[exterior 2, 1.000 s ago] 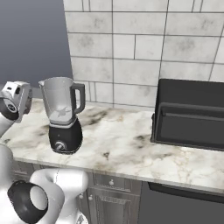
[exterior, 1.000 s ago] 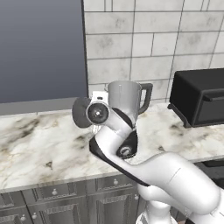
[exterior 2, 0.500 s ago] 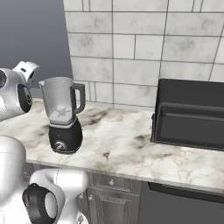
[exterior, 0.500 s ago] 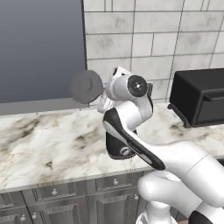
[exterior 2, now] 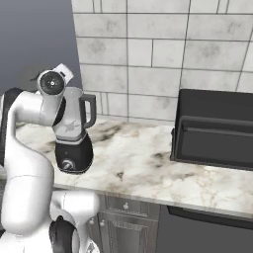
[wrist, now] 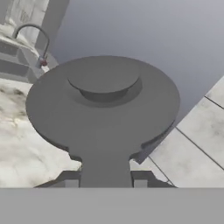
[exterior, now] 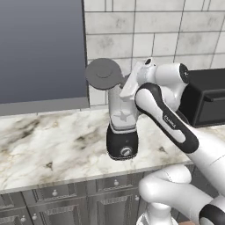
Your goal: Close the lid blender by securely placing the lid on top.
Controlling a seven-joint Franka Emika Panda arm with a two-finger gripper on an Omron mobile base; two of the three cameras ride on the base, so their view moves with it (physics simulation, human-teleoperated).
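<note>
The claw (wrist: pixel 103 183) is clamped narrow on the short side tab of the lid (exterior: pixel 103 73), its two dark fingertips (wrist: pixel 69 180) pressed to either side of the tab. The lid hangs in the air, tipped on edge so that its face with the raised centre knob looks out toward the room, up and to the left of the jar's mouth. There is one lid and one blender (exterior: pixel 122 127). The blender stands upright on the marble counter (exterior: pixel 52 149), near the front edge, its jar mouth partly hidden by the white arm. One black oven (exterior 2: pixel 215 129) sits on the counter well apart to the right, with bare marble between. A tiled wall (exterior 2: pixel 163 49) stands behind. In the hand view a curved tap (wrist: pixel 34 37) shows far off.
</note>
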